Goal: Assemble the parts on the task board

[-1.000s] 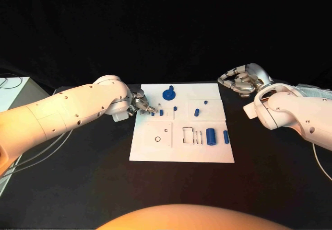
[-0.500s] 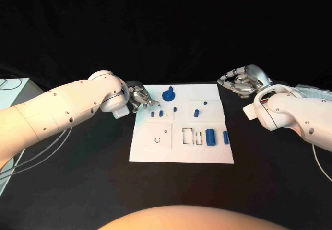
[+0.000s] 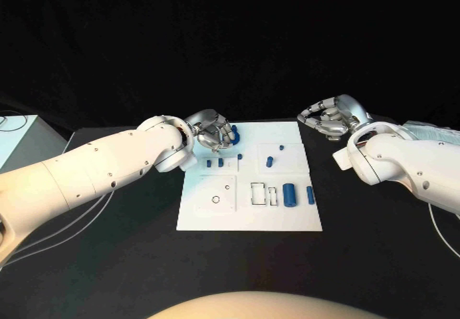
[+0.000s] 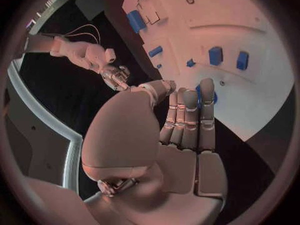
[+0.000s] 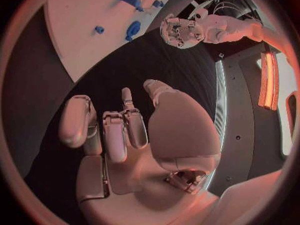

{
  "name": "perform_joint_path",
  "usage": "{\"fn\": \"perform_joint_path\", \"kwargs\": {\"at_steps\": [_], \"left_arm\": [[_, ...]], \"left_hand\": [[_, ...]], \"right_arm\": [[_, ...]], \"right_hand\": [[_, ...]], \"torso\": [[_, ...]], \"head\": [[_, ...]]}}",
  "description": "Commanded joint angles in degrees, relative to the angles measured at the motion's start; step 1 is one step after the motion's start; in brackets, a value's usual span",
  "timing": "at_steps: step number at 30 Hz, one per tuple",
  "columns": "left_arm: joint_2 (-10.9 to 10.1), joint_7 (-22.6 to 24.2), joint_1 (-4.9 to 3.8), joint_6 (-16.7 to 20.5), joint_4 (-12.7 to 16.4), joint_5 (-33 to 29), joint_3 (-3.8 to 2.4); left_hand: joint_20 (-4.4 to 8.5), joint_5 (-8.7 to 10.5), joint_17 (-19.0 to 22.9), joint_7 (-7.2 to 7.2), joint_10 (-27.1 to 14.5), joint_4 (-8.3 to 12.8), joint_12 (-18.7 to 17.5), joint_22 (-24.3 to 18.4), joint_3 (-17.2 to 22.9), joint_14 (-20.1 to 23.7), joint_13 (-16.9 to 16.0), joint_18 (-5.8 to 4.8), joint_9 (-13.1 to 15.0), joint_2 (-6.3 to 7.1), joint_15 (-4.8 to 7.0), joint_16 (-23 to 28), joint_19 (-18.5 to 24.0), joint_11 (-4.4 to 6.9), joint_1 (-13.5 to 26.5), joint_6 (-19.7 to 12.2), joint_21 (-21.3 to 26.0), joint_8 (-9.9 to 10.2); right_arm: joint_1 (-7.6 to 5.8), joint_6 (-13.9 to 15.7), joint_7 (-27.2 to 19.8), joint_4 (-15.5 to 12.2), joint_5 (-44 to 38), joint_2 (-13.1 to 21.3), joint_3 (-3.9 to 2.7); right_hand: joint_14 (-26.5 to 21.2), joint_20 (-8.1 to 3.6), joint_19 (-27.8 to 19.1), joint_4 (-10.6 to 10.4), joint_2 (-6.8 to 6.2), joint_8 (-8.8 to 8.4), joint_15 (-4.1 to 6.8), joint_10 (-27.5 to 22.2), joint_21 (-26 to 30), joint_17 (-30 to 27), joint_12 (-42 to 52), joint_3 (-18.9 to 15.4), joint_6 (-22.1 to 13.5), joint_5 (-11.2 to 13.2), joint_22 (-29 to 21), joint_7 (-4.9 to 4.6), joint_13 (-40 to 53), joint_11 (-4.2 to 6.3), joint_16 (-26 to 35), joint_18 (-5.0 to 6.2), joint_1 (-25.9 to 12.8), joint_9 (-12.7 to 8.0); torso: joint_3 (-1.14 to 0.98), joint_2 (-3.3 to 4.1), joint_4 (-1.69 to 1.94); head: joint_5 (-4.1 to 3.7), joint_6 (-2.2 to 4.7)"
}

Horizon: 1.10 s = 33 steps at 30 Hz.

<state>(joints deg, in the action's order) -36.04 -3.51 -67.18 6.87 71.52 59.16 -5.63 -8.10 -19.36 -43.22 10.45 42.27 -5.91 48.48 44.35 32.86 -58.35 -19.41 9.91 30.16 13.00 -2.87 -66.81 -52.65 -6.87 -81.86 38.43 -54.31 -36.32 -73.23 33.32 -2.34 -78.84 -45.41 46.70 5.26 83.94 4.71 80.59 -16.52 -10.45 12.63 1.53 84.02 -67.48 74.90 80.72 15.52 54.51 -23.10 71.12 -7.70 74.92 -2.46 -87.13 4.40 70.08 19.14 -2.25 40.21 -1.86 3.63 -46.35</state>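
The white task board point(image 3: 219, 212) lies in the middle of the black table. Several blue parts are on it: a round knobbed part point(image 3: 234, 132) at the far edge, small pegs point(image 3: 216, 161), an oblong piece point(image 3: 271, 160) and two cylinders point(image 3: 290, 197). My left hand point(image 3: 212, 137) hovers at the round part point(image 4: 206, 96), its partly bent fingers point(image 4: 190, 117) reaching over it and holding nothing. My right hand point(image 3: 331, 117) hangs off the board's far right corner with loosely bent fingers point(image 5: 119, 130) and an empty palm.
Outlined recesses point(image 3: 260, 193) and a small ring hole point(image 3: 217, 197) mark the near half of the board. A pale box point(image 3: 17, 136) stands at the table's left edge. Black table point(image 3: 115, 259) surrounds the board on all sides.
My left hand has moved from the board's left edge, by the small pegs, toward the far edge and now sits at the round blue part. The right hand has barely moved.
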Motion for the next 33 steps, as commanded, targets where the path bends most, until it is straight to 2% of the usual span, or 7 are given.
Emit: {"fn": "perform_joint_path", "kwargs": {"at_steps": [1,5,9,15,22,33], "left_arm": [[1.15,8.18,0.43,5.39,-0.82,11.49,0.33],[3.07,8.37,0.76,5.74,-2.39,16.6,1.18],[5.16,7.84,0.89,5.41,-4.13,20.47,1.86],[7.7,7.14,0.94,4.63,-6.73,23.83,2.45],[9.36,4.9,0.95,1.56,-8.42,26.19,2.77],[9.94,1.61,0.96,-0.17,-9.08,27.41,2.84]], "left_hand": [[-0.13,0.26,0.18,-0.03,-0.47,-0.01,-1.07,-0.01,-0.72,0.27,0.98,0.61,-1.11,0.55,-0.01,-0.51,0.49,0.03,0.71,-0.05,0.06,0.99],[-0.29,0.22,-0.63,-0.06,-0.5,0.34,-2.45,-0.01,-1.1,-0.64,2.39,0.65,-2.89,1.01,-0.12,-2.15,0.32,-0.1,0.81,0.46,0.01,2.66],[-0.35,0.2,-2.77,-0.27,-0.12,0.53,-3.82,0.14,-1.47,-3.06,3.84,0.68,-4.62,1.41,-0.19,-4.94,-0.4,-0.13,1.12,1.74,-0.46,4.23],[-0.38,0.01,-4.98,-0.26,0.19,0.93,-5.27,0.42,-1.51,-5.74,5.21,0.7,-6.05,1.76,-0.22,-7.68,-1.44,-0.23,1.01,2.72,-1.23,5.7],[-0.55,0.08,-5.05,-0.18,-0.22,0.96,-6.87,0.62,-1.69,-6.44,6.39,0.65,-7.1,2.34,-0.47,-8.82,-1.8,-0.54,1.56,3.49,-1.69,6.98],[-0.78,0.22,-5.0,0.05,-0.54,0.67,-7.78,0.6,-2.29,-6.8,7.05,0.66,-7.7,2.63,-0.68,-9.49,-1.93,-0.73,2.19,3.77,-1.75,7.83]], "right_arm": [[0.02,0.41,-1.06,0.03,0.29,-0.1,-0.02],[0.02,0.88,-1.41,0.04,0.51,-0.13,-0.02],[0.02,1.21,-1.76,0.02,0.7,-0.25,-0.02],[0.01,1.35,-2.02,-0.06,0.89,-0.42,-0.02],[-0.01,1.33,-2.03,-0.17,0.95,-0.4,-0.02],[-0.02,1.21,-2.04,-0.27,0.97,-0.38,-0.03]], "right_hand": [[4.12,0.01,-0.71,-0.04,0.44,0.32,-0.35,0.98,1.49,10.36,-1.84,-0.15,-0.52,-0.28,-1.14,-0.01,8.21,-0.38,0.79,1.13,0.17,0.11],[3.23,0.06,-2.17,-0.04,0.38,0.46,-0.4,-0.52,5.01,8.45,-5.05,-0.03,-0.93,-0.34,-3.81,-0.08,6.17,-0.43,2.45,1.78,0.42,0.16],[2.86,0.1,-2.74,-0.04,0.4,0.52,-0.44,-1.29,6.51,7.7,-6.67,0.07,-1.18,-0.39,-4.91,-0.13,5.11,-0.47,3.12,2.03,0.56,0.17],[2.72,0.12,-2.93,-0.05,0.47,0.55,-0.46,-1.54,7.03,7.44,-7.2,0.16,-1.28,-0.43,-5.28,-0.15,4.77,-0.49,3.36,2.11,0.63,0.18],[2.72,0.12,-2.93,-0.05,0.47,0.55,-0.46,-1.54,7.03,7.44,-7.2,0.16,-1.28,-0.43,-5.28,-0.15,4.77,-0.49,3.36,2.11,0.63,0.18],[2.74,0.13,-2.88,-0.05,0.51,0.58,-0.46,-1.52,6.99,7.5,-7.18,0.21,-1.32,-0.47,-5.22,-0.16,4.76,-0.5,3.33,2.08,0.67,0.2]], "torso": [[0.07,0.08,-0.1],[0.02,0.07,0.02],[0.06,0.14,-0.05],[0.04,0.24,-0.17],[0.1,0.3,-0.25],[0.1,0.25,-0.17]], "head": [[-0.35,0.56],[-0.57,0.97],[-0.65,1.27],[-0.67,1.39],[-0.69,1.21],[-0.76,0.98]]}}
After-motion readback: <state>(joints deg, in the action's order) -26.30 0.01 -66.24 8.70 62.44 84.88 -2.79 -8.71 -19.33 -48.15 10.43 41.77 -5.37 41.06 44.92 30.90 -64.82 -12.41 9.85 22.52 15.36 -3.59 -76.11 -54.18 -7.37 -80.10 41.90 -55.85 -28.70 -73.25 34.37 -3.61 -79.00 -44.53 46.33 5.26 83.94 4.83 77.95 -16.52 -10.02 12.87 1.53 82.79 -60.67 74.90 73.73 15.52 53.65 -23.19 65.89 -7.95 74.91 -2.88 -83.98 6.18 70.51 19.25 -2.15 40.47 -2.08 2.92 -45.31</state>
